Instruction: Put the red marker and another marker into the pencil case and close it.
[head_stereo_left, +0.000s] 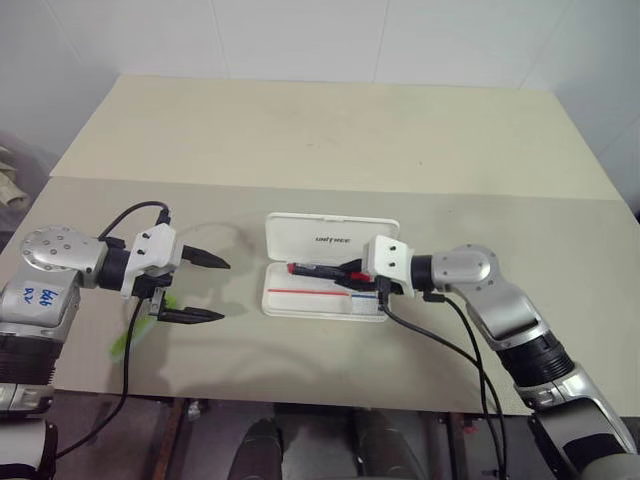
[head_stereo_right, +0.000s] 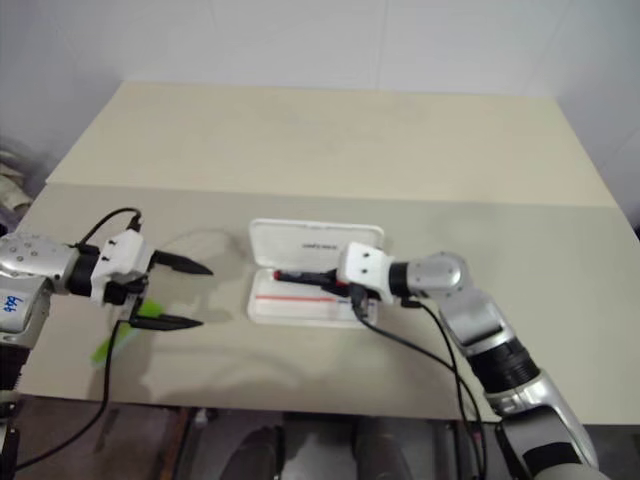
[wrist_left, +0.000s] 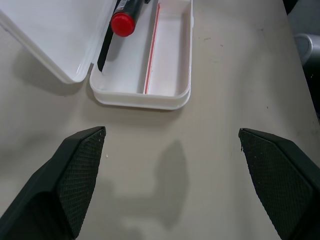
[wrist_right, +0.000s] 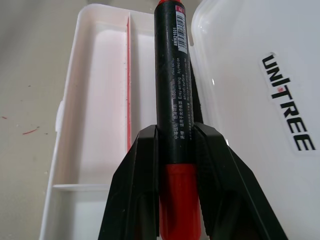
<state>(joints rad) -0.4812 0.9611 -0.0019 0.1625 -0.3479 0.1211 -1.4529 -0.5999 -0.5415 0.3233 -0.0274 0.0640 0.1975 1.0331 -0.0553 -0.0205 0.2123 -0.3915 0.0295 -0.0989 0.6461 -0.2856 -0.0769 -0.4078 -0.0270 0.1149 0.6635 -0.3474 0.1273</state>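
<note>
The white pencil case (head_stereo_left: 312, 303) lies open in the middle of the table, its lid (head_stereo_left: 330, 232) folded back flat. My right gripper (wrist_right: 175, 131) is shut on the red marker (head_stereo_left: 315, 270), gripping the black barrel near its red end. The marker lies lengthwise over the tray's far side, close to the hinge, and its red cap (wrist_left: 123, 23) points toward my right arm. My left gripper (head_stereo_left: 225, 290) stands open to the left of the case with nothing between its fingers. The light green highlighter (head_stereo_right: 147, 310) lies on the table below that gripper, partly hidden by it.
The beige table (head_stereo_left: 330, 130) stretches far beyond the case, with a seam across its middle. Its front edge runs just below both arms. A black cable (head_stereo_left: 128, 350) hangs from my left wrist over that edge.
</note>
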